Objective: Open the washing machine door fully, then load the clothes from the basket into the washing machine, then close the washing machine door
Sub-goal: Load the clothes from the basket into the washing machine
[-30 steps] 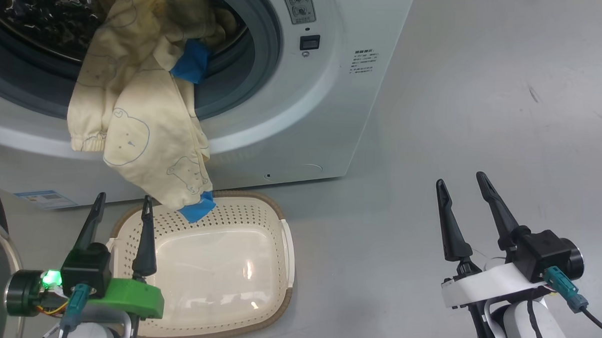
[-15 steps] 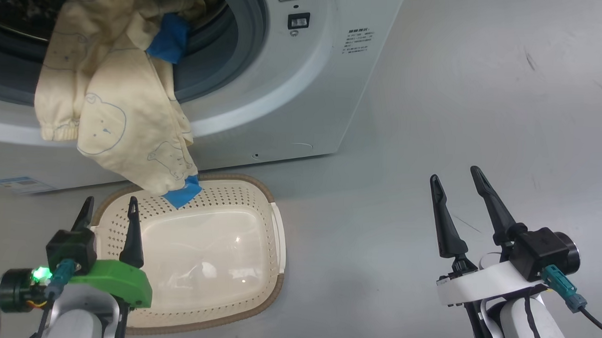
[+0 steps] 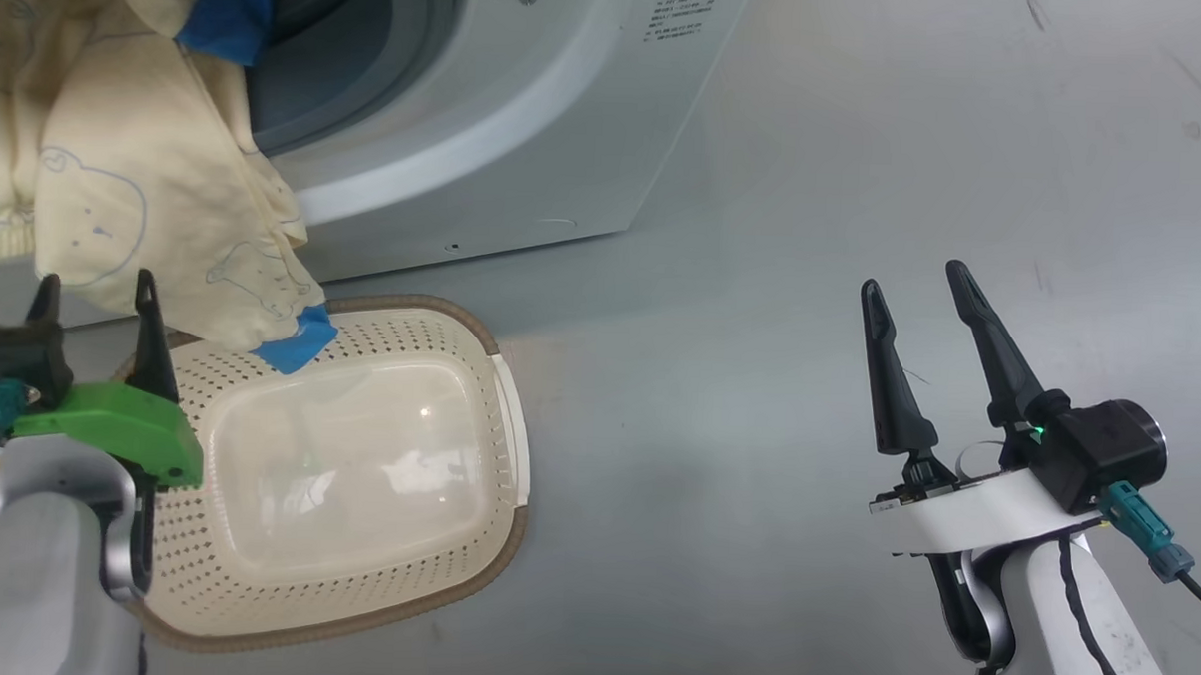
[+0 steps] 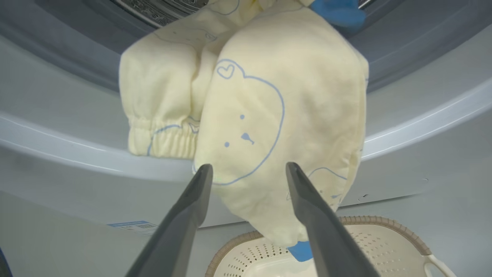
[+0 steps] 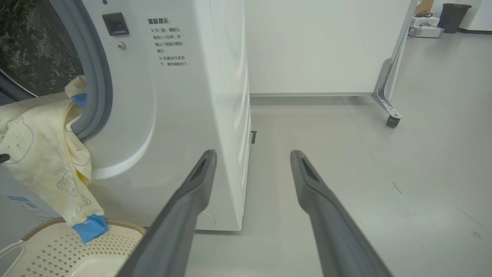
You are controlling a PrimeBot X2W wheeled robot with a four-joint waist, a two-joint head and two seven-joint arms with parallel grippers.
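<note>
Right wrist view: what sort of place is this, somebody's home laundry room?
Probably a lab or test space, not a home: the washing machine stands on a bare grey floor, a white partition on a caster stands behind it, and a dark bin sits far off.

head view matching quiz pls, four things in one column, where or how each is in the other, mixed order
Column one:
1 clothes
2 basket
3 left gripper
4 right gripper

Column two:
a open, over bare floor
b hanging out of the washing machine mouth
c on the floor in front of the washing machine
d open, pointing at the hanging fabric

Pairs: 1-b, 2-c, 3-d, 4-a
</note>
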